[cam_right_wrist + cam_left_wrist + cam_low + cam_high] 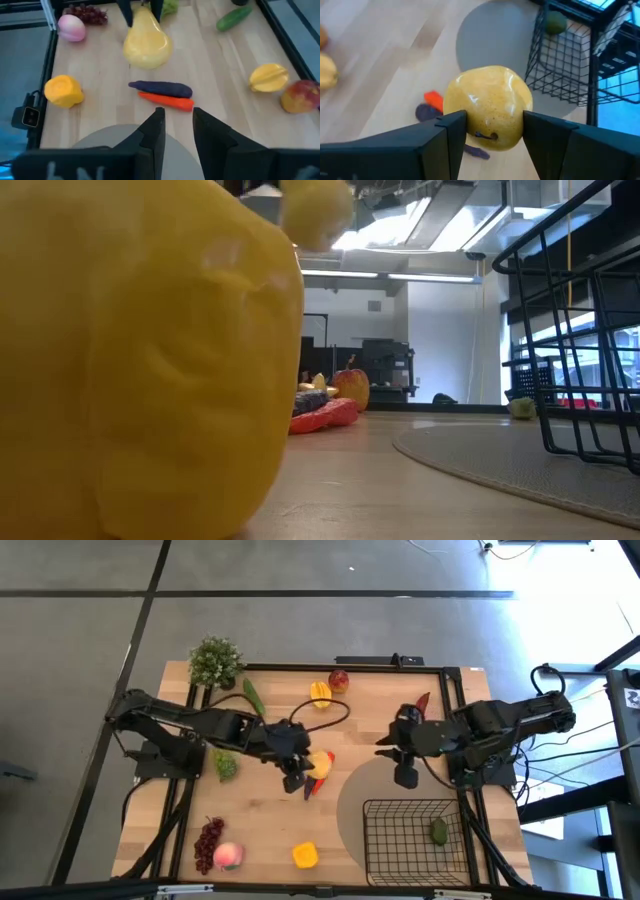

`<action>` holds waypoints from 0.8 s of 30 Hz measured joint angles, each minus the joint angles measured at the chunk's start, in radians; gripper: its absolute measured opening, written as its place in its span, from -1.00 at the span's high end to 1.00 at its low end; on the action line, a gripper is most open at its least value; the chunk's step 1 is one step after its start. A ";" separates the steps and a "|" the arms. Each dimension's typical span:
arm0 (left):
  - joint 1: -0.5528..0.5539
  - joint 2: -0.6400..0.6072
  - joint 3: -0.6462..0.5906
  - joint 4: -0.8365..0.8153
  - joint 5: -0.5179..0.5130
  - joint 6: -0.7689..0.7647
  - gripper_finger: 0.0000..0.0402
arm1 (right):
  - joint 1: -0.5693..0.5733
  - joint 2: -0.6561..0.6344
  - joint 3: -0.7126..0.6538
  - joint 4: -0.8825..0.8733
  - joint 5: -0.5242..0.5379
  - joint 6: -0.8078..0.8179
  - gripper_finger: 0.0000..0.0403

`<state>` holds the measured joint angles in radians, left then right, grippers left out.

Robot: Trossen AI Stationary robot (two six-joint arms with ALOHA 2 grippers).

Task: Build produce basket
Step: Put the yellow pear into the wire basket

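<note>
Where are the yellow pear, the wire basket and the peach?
yellow pear point(487, 102): left wrist view, middle of its body.
wire basket point(405, 808): high view, far rim.
peach point(71, 27): right wrist view, its centre.

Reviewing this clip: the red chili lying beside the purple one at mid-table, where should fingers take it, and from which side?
Grip the red chili across its narrow middle, coming from above. It lies flat and long on the table, with the purple chili tight alongside, so fingers need care.

At frame centre you see a glossy yellow pear-shaped fruit lifted above a red chili and a purple one. The black wire basket, lower right, contains one green fruit.
</note>
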<state>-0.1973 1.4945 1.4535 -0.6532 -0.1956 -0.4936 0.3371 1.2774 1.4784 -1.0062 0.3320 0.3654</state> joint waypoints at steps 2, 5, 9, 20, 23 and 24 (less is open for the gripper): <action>0.012 0.041 0.064 0.020 0.036 0.038 0.22 | 0.021 -0.002 0.000 -0.048 0.017 0.038 0.56; 0.026 0.107 0.162 0.016 0.080 0.102 0.22 | 0.049 -0.004 0.000 -0.125 0.040 0.100 0.56; 0.030 0.188 0.270 0.019 0.129 0.165 0.22 | 0.087 -0.024 0.000 -0.237 0.077 0.178 0.56; 0.030 0.403 0.441 0.104 0.174 0.270 0.22 | 0.166 -0.133 0.000 -0.385 0.204 0.285 0.56; 0.032 0.455 0.454 0.205 0.224 0.286 0.22 | 0.167 -0.153 0.000 -0.390 0.211 0.281 0.56; 0.032 0.469 0.457 0.241 0.239 0.291 0.22 | 0.167 -0.157 0.000 -0.397 0.212 0.281 0.56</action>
<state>-0.1658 1.9635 1.9103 -0.4122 0.0437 -0.2029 0.5037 1.1202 1.4780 -1.4037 0.5442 0.6464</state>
